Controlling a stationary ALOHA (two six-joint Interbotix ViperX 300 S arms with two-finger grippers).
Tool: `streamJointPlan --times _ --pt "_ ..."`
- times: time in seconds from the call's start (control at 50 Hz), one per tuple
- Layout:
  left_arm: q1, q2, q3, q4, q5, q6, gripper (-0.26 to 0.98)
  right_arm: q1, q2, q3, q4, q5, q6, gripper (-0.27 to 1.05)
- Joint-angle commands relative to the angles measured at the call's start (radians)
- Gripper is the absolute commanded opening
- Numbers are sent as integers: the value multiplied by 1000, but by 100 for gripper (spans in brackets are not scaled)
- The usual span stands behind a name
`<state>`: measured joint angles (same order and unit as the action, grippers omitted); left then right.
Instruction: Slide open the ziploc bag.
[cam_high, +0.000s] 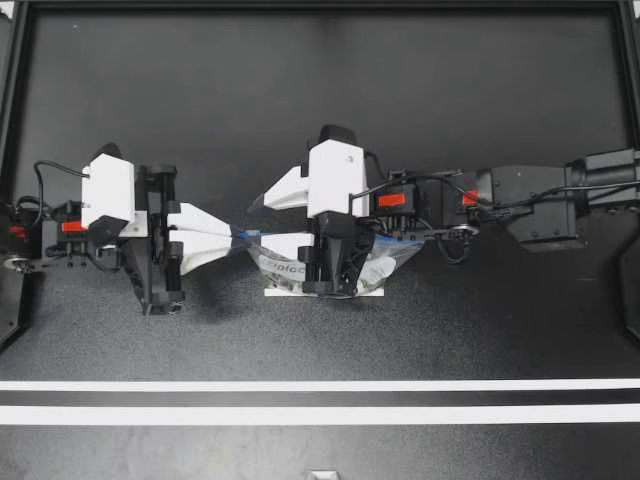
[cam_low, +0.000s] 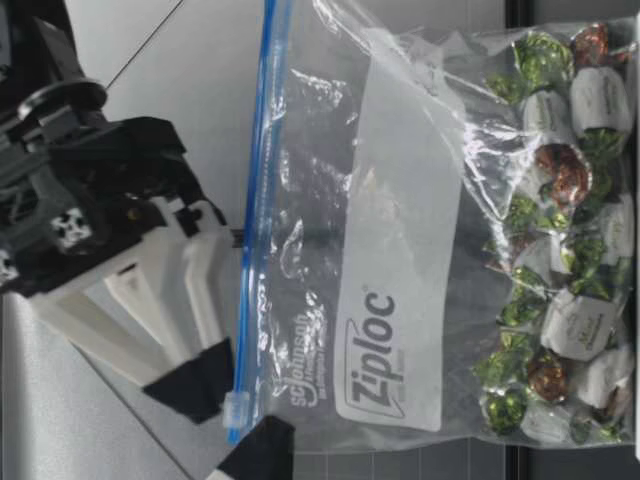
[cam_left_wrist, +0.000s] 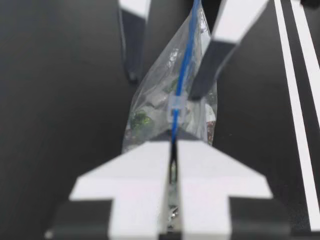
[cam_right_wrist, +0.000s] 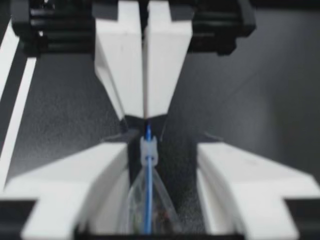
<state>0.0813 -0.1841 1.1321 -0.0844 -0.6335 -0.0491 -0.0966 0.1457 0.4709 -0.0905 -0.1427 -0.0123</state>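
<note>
Clear plastic zip bag (cam_high: 280, 268) of wrapped sweets (cam_low: 560, 250): upright at middle of black table (cam_high: 300, 90), blue zipper strip (cam_low: 255, 200) uppermost. Small pale slider tab (cam_left_wrist: 175, 103) at strip's end, just ahead of left gripper (cam_high: 228, 238).

Step in hand, by judgement: clamping the tab, then drawing it along the strip, away from the pinched corner. Best done with pads square on the tab, pull in line with strip, corner kept taut.

Left gripper: fingers pressed together on bag's top corner. Right gripper (cam_high: 258, 226): fingers well apart, straddling strip, tab between pads, nothing grasped.

Clear ziploc bag (cam_low: 400, 250) upright, candies (cam_low: 560, 170) inside, slider (cam_low: 234, 405) at strip end.
</note>
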Motion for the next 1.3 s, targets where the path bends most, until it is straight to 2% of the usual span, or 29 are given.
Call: streamJointPlan --times 0.0,0.26,0.38,0.54,0.7,1.02,1.28 --pt "-3 -21 -21 3 -2 2 -14 5 -6 -28 -2 8 3 53" --pt "-2 -21 -20 3 3 0 -14 12 -3 -37 -2 35 8 47" --pt "-2 -21 -20 3 5 -2 -14 23 -8 -35 -2 46 8 31" --pt "-2 -21 -23 3 38 0 -15 34 -23 -35 -2 63 8 2" --pt "-2 -21 -18 3 48 0 -15 34 -43 -31 0 124 8 -12" --pt "-2 -21 -8 0 46 8 -15 34 -118 9 -2 305 0 -14" --pt "-2 -21 8 -2 41 9 -15 31 -225 129 -2 357 0 -14"
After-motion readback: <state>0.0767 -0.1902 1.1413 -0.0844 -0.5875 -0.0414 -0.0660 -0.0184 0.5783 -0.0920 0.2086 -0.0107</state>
